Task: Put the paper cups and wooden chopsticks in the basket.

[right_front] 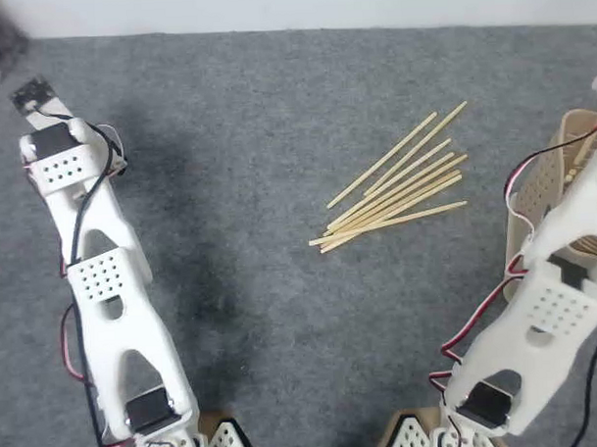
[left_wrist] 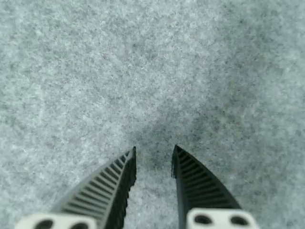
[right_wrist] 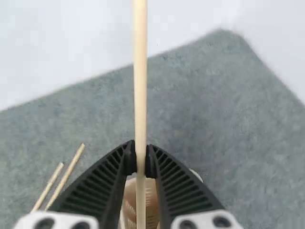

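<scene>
A: Right claw [right_wrist: 138,162]?
B: Pinching one chopstick [right_wrist: 139,71], jaws pressed tight on it. The grip is at one spot and a long length sticks out past the tips. The basket [right_front: 545,190] is right under it.
A: Rest of the sticks?
B: Loose pile [right_front: 396,196] on the grey mat [right_front: 232,285], well apart from the basket; fanned out, a few crossing.
A: Left claw [left_wrist: 154,149]?
B: Spread a little, nothing between the jaws; over bare mat, far from the basket, on the far side of the pile.
A: What could go wrong from here?
B: My guess: the stick is thin and round and held at one point, so it could swivel in the jaws and swing off line with the basket. Let go then and it hits the rim or lands on the mat. It's long too; if it leans on the basket wall it may tip back out. The right claw is also close over the basket; a bump could shove it.
A: Progress?
B: Early, I'd say; most of the pile is not yet in the basket.
</scene>
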`<action>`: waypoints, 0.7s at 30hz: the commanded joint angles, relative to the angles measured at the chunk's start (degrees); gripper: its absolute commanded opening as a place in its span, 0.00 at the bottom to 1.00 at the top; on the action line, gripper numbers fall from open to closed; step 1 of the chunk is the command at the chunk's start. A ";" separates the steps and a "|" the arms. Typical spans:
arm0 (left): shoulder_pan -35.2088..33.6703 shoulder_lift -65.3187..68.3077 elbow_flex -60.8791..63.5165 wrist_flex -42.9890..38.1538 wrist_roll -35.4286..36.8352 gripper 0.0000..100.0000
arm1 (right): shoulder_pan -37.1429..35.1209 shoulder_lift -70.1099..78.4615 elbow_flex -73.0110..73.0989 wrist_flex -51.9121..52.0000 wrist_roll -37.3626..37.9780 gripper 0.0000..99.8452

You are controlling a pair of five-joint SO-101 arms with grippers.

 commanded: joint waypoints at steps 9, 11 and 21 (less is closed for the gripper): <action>0.18 -1.23 -1.98 1.32 0.00 0.12 | -1.36 -21.41 3.25 2.51 2.02 0.01; 0.18 -1.23 -1.98 1.32 0.00 0.12 | -3.82 -26.77 11.69 2.42 4.57 0.01; 0.18 -1.23 -1.98 1.32 0.00 0.12 | -10.15 -51.30 56.00 -3.82 6.24 0.01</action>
